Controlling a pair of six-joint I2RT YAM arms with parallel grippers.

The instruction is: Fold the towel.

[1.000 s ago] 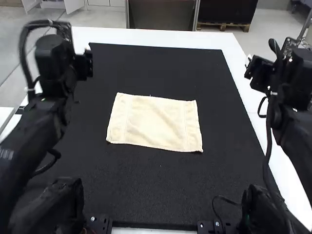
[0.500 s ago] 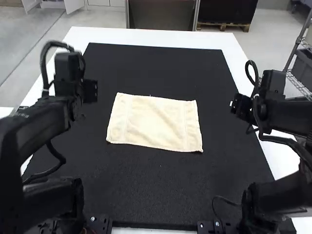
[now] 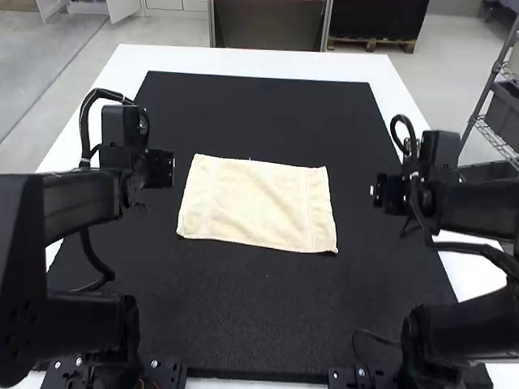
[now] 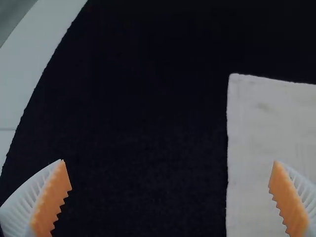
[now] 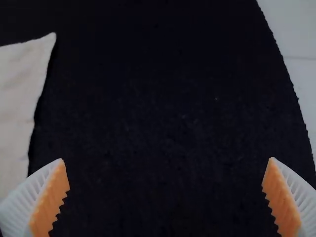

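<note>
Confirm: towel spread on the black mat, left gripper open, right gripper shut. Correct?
Not quite. The right gripper is open, not shut; the right wrist view shows its two sides wide apart. The rest holds: the towel is spread on the black mat, and the left gripper is open.

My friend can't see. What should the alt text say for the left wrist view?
A pale towel, partly shown, lies flat on a black mat, with some white table past the mat's edge. The left gripper is wide open, its ribbed white fingers with orange pads holding nothing.
</note>
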